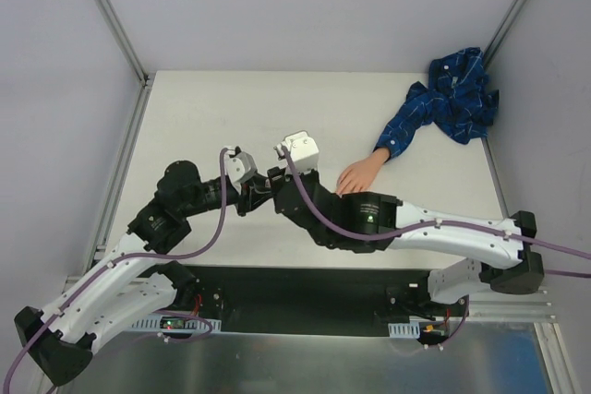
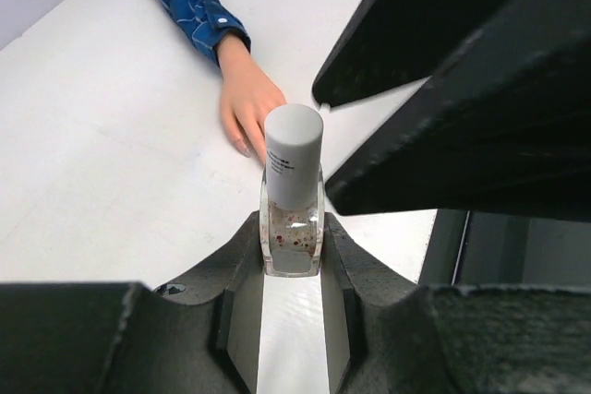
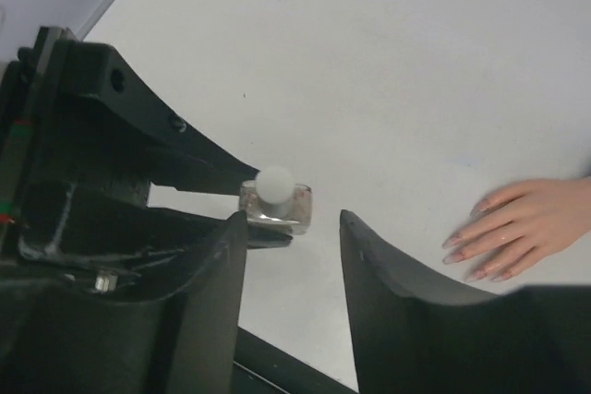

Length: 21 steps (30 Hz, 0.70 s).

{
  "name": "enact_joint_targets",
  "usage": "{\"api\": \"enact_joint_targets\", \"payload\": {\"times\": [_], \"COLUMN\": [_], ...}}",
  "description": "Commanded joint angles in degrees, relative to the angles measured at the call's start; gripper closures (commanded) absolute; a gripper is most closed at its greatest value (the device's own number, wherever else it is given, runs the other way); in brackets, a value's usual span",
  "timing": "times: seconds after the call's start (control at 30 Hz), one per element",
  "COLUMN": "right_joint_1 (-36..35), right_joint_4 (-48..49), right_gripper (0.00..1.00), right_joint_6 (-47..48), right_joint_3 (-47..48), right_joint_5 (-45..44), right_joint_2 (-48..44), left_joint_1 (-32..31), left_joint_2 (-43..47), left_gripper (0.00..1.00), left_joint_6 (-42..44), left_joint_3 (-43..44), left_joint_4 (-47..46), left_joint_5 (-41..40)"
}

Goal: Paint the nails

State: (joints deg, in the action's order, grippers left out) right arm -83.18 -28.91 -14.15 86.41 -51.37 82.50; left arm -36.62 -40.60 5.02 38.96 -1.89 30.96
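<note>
My left gripper [image 2: 293, 239] is shut on the glass body of a small clear polish bottle [image 2: 293, 223] with a white cap [image 2: 294, 149] and holds it upright. In the right wrist view the bottle [image 3: 276, 207] sits just past my open, empty right gripper [image 3: 291, 220], close to its left finger. The flesh-coloured mannequin hand [image 1: 355, 175] lies flat on the table, its blue patterned sleeve [image 1: 443, 103] trailing to the back right. Its pinkish nails [image 3: 480, 207] show to the right of my right gripper. In the top view both grippers, left [image 1: 251, 193] and right [image 1: 275, 182], meet left of the hand.
The white table [image 1: 231, 117] is walled by grey panels left, right and back. A black strip [image 1: 305, 297] with the arm bases runs along the near edge. The sleeve bunches in the back right corner.
</note>
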Motion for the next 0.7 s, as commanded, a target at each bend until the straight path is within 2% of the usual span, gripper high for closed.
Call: {"api": "enact_joint_targets", "payload": {"times": [0.0,0.07,0.1,0.17,0.2,0.3,0.4,0.5,0.6,0.67], "right_joint_1": [3.0,4.9,6.0,9.7,10.9,15.2,17.5,18.1,18.0,18.1], "right_joint_4": [1.8,2.1,2.6,3.7,4.4,6.0,7.0,7.6,8.9,9.0], "right_gripper": [0.48,0.39,0.37,0.37,0.37,0.37,0.38,0.43,0.50,0.60], "right_joint_6": [10.1,12.0,13.8,15.9,16.4,18.5,20.0,20.7,20.7,20.6], "right_joint_3": [-2.9,-5.0,-5.8,-7.9,-8.4,-10.3,-11.2,-11.0,-11.7,-11.7], "right_joint_5": [13.9,18.9,25.6,34.0,41.9,53.6,59.7,63.8,65.5,65.9], "right_joint_2": [-7.9,-10.8,-12.5,-14.0,-15.0,-16.2,-16.1,-15.1,-14.6,-14.2], "left_joint_1": [0.4,0.4,0.4,0.4,0.4,0.4,0.4,0.4,0.4,0.4], "left_joint_2": [-0.4,-1.3,-1.6,-2.1,-2.3,-3.6,-5.4,-5.9,-6.0,-5.9], "left_gripper": [1.00,1.00,1.00,1.00,1.00,1.00,1.00,1.00,1.00,1.00], "left_joint_6": [0.3,0.1,-0.3,-0.4,-0.9,-1.9,-3.0,-3.1,-3.3,-3.1], "left_joint_3": [1.1,1.6,1.7,2.0,2.1,2.3,2.9,2.8,2.9,2.8], "left_joint_4": [-3.1,-3.1,-3.1,-3.3,-4.0,-4.5,-4.8,-5.1,-5.1,-5.1], "left_joint_5": [2.8,6.5,7.8,11.0,14.2,20.7,25.3,25.7,25.9,25.6]}}
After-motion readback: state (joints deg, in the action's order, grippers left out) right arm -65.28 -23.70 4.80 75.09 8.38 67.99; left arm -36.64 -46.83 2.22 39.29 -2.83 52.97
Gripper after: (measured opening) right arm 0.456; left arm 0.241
